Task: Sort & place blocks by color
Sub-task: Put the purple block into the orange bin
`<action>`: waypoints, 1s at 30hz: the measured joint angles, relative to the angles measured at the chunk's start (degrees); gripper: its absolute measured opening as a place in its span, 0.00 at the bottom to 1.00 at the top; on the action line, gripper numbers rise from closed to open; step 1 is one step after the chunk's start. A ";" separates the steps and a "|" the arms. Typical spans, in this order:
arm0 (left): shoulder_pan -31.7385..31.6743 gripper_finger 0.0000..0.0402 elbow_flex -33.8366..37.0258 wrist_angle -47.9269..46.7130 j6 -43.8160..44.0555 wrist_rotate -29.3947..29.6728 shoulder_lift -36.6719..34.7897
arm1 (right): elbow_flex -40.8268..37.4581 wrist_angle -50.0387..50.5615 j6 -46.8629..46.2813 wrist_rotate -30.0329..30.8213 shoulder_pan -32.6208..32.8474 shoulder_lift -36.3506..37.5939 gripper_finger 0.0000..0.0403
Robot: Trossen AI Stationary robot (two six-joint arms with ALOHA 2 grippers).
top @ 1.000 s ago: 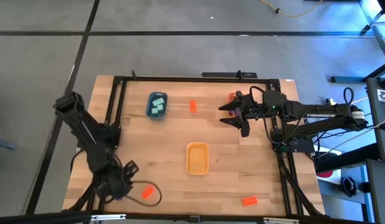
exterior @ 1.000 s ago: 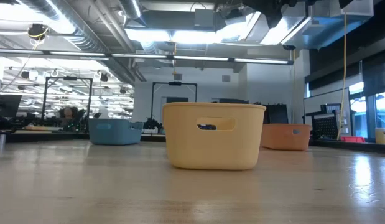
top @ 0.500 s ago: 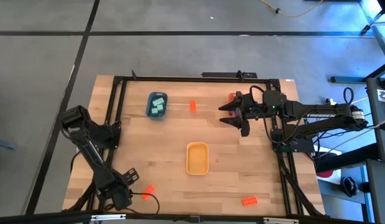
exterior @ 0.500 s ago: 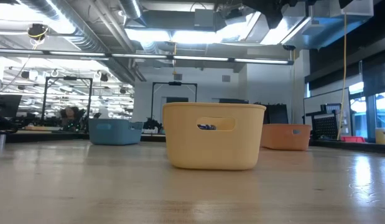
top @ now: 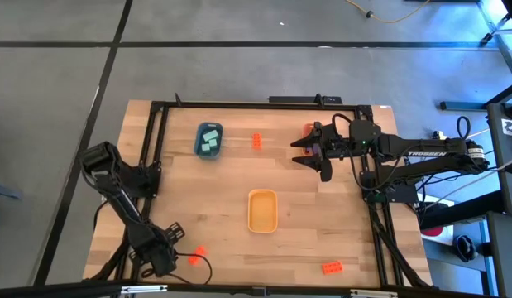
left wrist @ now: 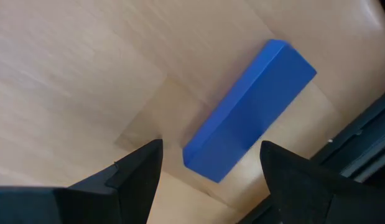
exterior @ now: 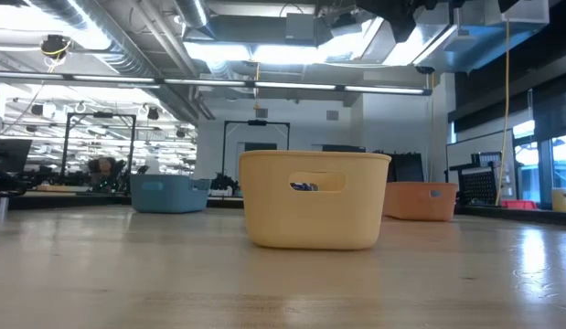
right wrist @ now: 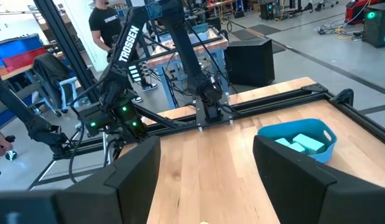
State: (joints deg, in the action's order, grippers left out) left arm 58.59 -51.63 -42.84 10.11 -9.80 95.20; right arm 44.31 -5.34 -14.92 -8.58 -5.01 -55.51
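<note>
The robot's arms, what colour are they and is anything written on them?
Both arms are black, built from chunky jointed sections. The right arm has white letters along its side and black cables looping beside it. Each arm ends in a pincer with two dark, pointed fingers. The left arm also carries white lettering, plus small green lights near its wrist.

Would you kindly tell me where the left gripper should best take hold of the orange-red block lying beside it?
Take the orange-red block across its narrow width, closing on the two long sides, coming straight down. It lies flat on the table, slanted to the open left gripper, so the wrist probably needs turning first.
</note>
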 joint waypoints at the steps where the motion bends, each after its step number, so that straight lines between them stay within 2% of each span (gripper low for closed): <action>1: 0.00 0.65 0.35 0.57 -0.02 0.04 0.00 | 0.00 -0.01 0.00 0.00 -0.01 0.00 0.64; 7: -0.35 0.65 1.35 2.72 -1.95 1.93 -0.26 | 0.00 -0.01 -0.02 0.00 -0.01 0.00 0.64; 19: -6.62 0.65 1.41 4.48 -8.11 2.77 -0.16 | 0.00 0.01 0.09 -0.02 -0.01 0.00 0.64; 30: -5.54 0.65 1.26 -0.46 -1.63 2.18 -0.11 | 0.00 0.01 0.30 -0.02 -0.01 0.00 0.64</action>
State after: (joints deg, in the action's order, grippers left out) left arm 53.05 -50.37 -43.30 8.48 -7.62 95.09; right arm 44.31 -5.32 -14.62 -8.60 -5.02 -55.51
